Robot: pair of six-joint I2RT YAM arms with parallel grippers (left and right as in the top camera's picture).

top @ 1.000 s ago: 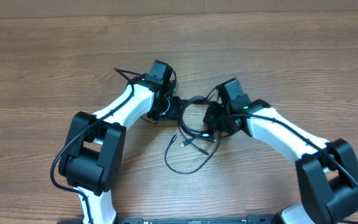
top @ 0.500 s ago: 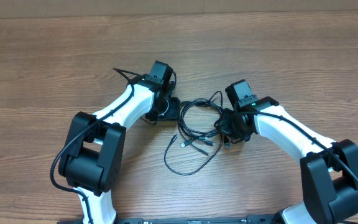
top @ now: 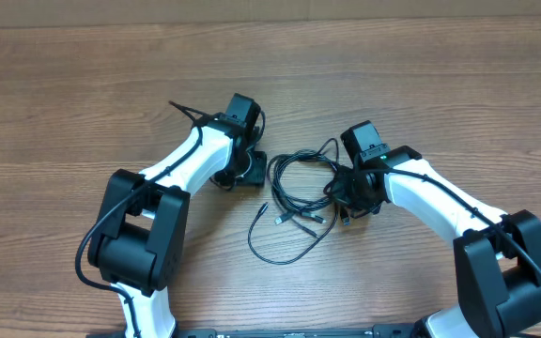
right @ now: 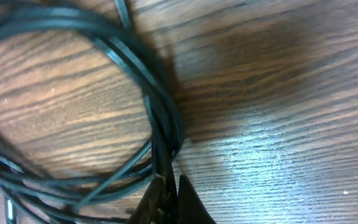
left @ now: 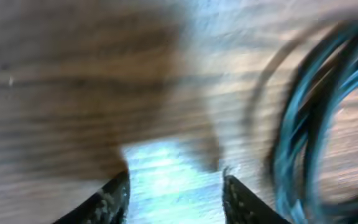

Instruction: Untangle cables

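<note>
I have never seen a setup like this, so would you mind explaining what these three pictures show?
Two white robot arms work at a wooden table. The overhead picture comes from a fixed camera looking down. In it, the left arm and the right arm reach toward a tangle of thin black cables lying between them. The other two pictures come from cameras on the wrists, each looking past that arm's own fingers. The left gripper is open over bare wood, with the cables blurred beside it. The right gripper is shut and appears to pinch a strand of the cables.
</note>
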